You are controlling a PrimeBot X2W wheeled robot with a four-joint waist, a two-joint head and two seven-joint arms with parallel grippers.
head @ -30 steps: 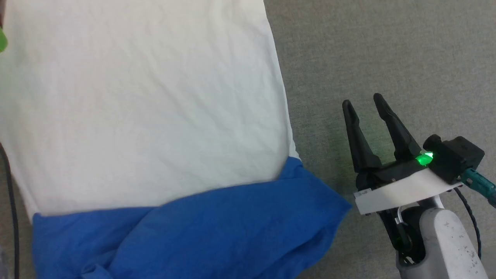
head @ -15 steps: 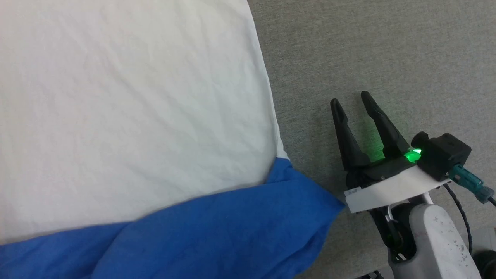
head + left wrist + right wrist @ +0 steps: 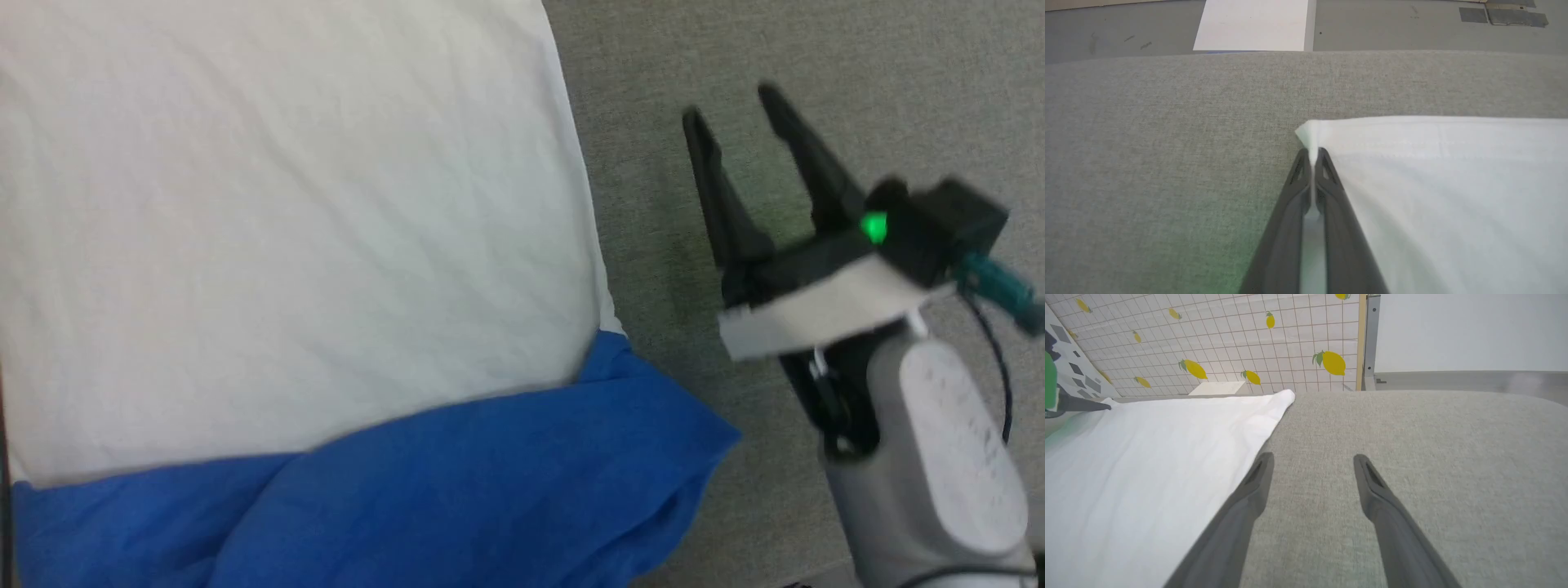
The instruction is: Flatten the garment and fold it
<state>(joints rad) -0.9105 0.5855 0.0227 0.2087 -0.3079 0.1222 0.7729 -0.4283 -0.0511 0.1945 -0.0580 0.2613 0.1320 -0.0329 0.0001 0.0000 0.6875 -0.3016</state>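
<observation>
The white garment (image 3: 286,229) lay spread flat on the grey fabric-covered surface (image 3: 775,49), occupying the left and centre of the head view. Its right edge ran from the far side of that view toward the robot, slanting slightly to the right as it neared. The garment extended past the frame on the left and at the top, so its long axis could not be determined. A rumpled blue fabric (image 3: 457,490) lay along the near edge of the white cloth; whether it formed part of the same garment could not be determined. The left gripper (image 3: 1312,152) was clamped on a hemmed corner of the garment, with a small tip of cloth projecting beyond the fingertips. The right gripper (image 3: 730,101) stood over bare surface just right of the garment's right edge, its fingers spread apart and holding nothing, pointing away from the robot.
</observation>
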